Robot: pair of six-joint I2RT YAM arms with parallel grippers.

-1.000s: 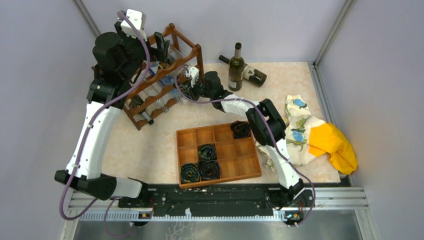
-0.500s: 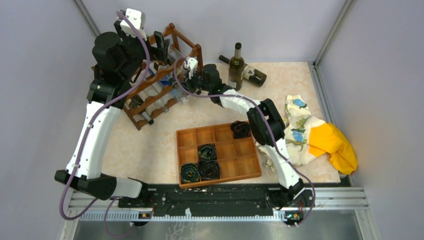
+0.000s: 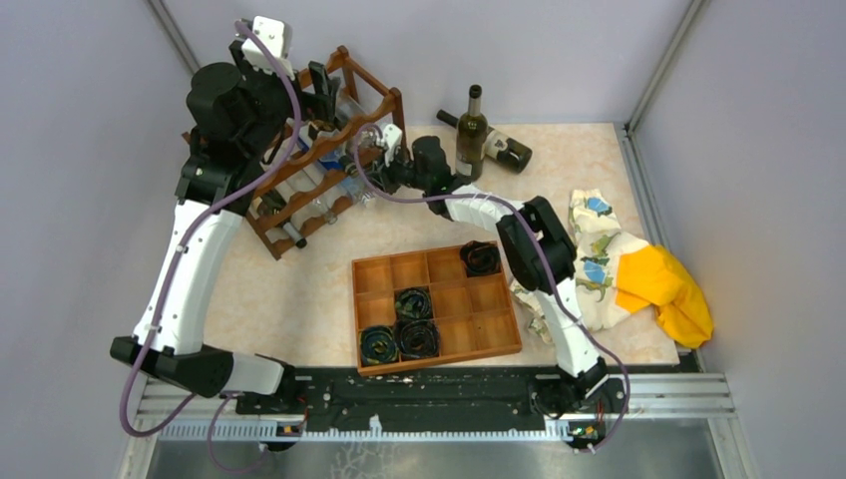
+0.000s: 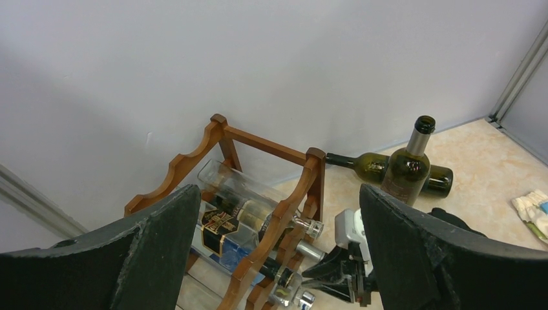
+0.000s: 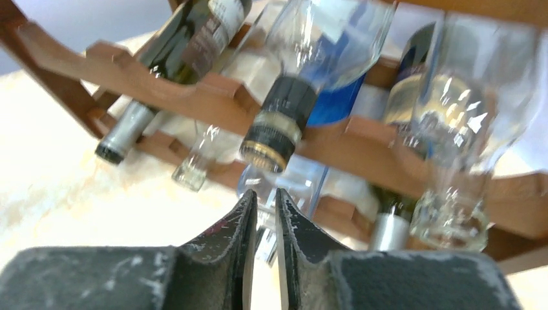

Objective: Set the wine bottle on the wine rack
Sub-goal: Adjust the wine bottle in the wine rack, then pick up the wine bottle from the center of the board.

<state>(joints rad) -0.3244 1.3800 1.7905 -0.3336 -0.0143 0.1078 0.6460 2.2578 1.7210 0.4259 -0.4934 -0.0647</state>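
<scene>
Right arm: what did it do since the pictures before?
The right gripper slid a little farther back along the wine rack's front, shut and holding nothing. The left gripper stayed open above the rack. The standing bottle and the lying bottle didn't move.

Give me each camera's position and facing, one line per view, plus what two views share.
Top external: above and behind the arm bases, looking down on the table; both arms show whole.
Left wrist: high over the wine rack, facing down towards the back wall; the open left gripper frames the view.
Right wrist: low, close to the rack's bottle necks, facing them; the shut right gripper shows.
Shared: left wrist and top external both show the upright wine bottle.
</scene>
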